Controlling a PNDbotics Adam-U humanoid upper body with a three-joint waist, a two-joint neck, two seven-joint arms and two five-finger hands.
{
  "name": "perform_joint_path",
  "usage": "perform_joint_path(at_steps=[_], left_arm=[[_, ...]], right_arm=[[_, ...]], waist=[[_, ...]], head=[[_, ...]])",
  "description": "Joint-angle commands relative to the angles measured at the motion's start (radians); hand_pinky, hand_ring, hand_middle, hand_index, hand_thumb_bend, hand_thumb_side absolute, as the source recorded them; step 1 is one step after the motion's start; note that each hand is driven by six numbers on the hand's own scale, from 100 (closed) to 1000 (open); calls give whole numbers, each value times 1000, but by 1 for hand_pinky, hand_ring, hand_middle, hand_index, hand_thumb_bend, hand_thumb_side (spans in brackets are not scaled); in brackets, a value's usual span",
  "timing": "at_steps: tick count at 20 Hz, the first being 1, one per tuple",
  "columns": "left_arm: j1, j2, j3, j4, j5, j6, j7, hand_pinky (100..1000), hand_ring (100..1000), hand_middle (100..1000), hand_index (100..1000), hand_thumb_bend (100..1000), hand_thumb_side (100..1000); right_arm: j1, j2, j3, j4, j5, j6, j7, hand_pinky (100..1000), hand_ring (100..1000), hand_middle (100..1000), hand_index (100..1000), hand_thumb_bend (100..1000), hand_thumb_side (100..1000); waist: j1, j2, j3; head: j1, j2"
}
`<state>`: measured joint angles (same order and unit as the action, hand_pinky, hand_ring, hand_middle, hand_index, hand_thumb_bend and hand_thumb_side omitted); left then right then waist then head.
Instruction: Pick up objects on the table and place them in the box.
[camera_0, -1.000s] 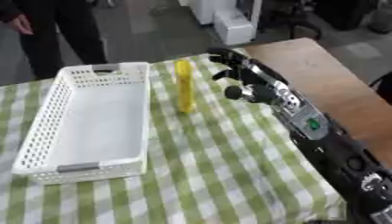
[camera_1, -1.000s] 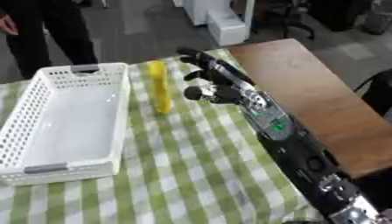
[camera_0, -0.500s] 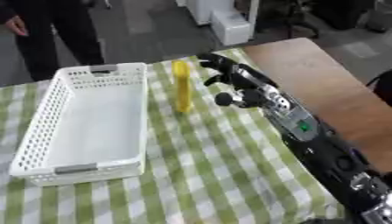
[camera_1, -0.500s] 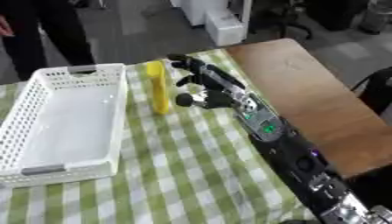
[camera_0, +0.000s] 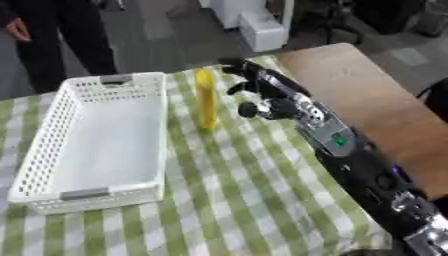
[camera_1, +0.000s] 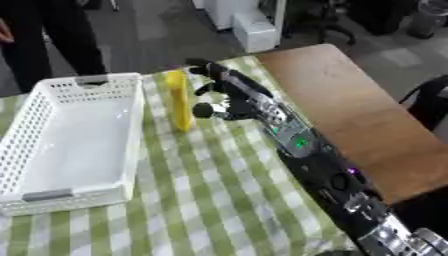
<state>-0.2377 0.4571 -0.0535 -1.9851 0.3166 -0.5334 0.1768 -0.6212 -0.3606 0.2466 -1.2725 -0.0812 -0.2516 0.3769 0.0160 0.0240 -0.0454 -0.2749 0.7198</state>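
A tall yellow cylinder (camera_0: 206, 99) stands upright on the green-checked tablecloth, just right of the white mesh basket (camera_0: 98, 141), which holds nothing. My right hand (camera_0: 264, 92) is up in the air, nearer to me than the cylinder and to its right, still short of it. Its fingers are spread and slightly bent toward the cylinder, thumb below them, nothing in its grasp. The black arm runs from the lower right corner. My left hand shows in neither view.
A bare brown tabletop (camera_0: 360, 95) lies to the right of the cloth. The checked cloth (camera_0: 245, 200) stretches toward me in front of the basket. A person in dark clothes (camera_0: 52, 40) stands beyond the far edge.
My right hand has moved only slightly left toward the yellow cylinder, leaving most of the gap. The cylinder and basket have stayed put; the camera has shifted a little.
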Motion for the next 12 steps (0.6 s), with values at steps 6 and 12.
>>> perform_joint_path(at_steps=[6, 12], left_arm=[[-6, 9, 1, -15, 3, 0, -6, 655, 607, 850, 891, 380, 769], [-10, 7, 1, -15, 4, 0, -7, 655, 607, 850, 891, 380, 769]], right_arm=[[-50, -2, -11, 49, 25, -20, -6, 758, 1000, 1000, 1000, 1000, 637], [-67, -3, -16, 91, 35, -51, -5, 752, 1000, 1000, 1000, 1000, 644]], waist=[[2, -13, 0], [3, -9, 1]], head=[[-25, -18], [-43, -31]])
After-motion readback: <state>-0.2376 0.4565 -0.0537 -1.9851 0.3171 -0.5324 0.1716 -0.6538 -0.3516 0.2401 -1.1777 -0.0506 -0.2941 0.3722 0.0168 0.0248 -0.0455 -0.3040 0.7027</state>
